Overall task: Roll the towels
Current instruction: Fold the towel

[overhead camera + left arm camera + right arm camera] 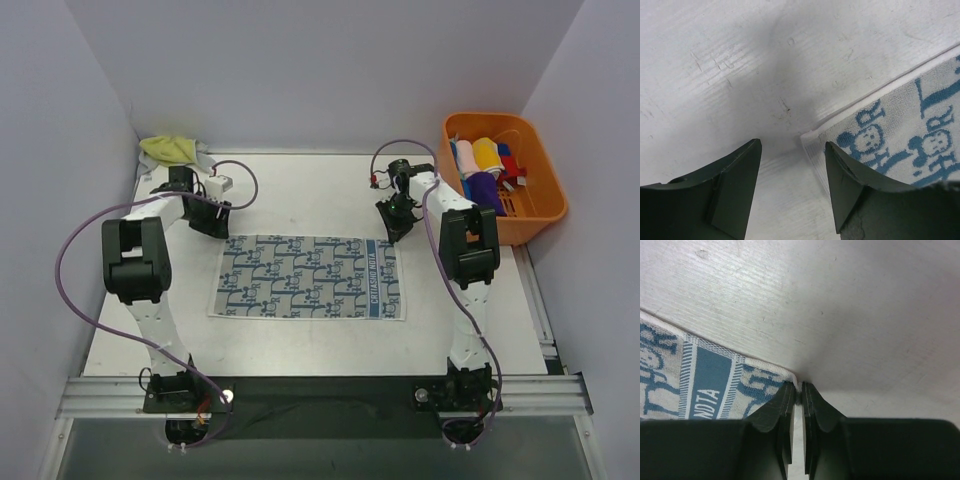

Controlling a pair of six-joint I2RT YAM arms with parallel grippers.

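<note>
Corner pinch: right gripper point(797, 386), jaws drawn together to a thin slit on the far right corner of the blue-and-white patterned terry towel point(308, 277), which lies spread flat at the middle of the white table point(300, 190). Left gripper point(793, 142), jaws apart, stands at the same towel's far left corner. Crumpled pale yellow-green towel point(172, 150) lies in the table's far left corner; orange plastic basket point(548, 165) of coloured cloths sits far right.

Lab bench point(300, 190) inside white enclosure point(330, 70)
</note>
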